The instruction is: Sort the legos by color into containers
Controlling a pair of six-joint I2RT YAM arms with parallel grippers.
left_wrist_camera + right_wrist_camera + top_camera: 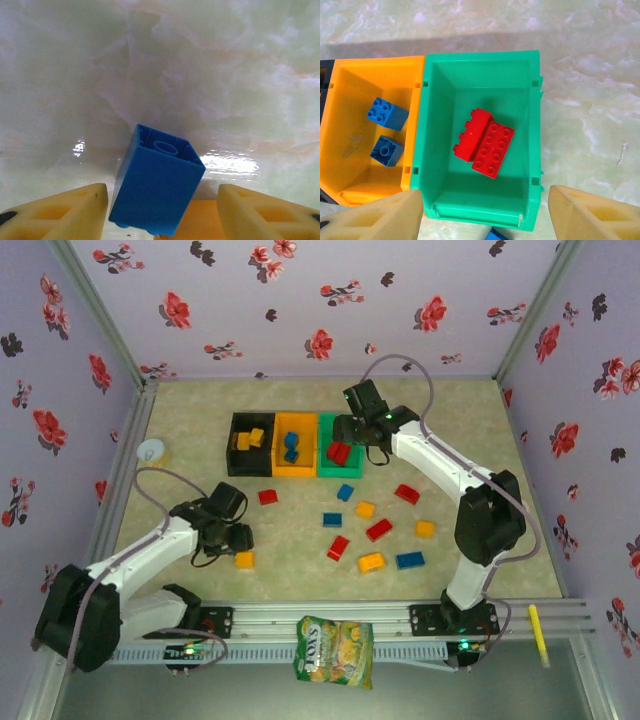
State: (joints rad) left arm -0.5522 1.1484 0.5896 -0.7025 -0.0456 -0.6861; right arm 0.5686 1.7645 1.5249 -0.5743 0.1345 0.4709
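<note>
Left tool point(162, 205) stands apart around a tilted blue brick point(155, 180), seemingly unclamped, by an orange brick point(202, 220) on the tabletop point(200, 75). Closing askew could squirt it out. Right tool point(482, 210), apart and empty, hovers above the green bin point(432, 125) holding red bricks point(487, 142).

- containers point(296, 473) in a row, legos point(291, 448) in each
- more legos scattered on table point(470, 430) in front of containers
- tape roll point(151, 451) left of containers
- snack bag point(334, 650) well in front of containers
</note>
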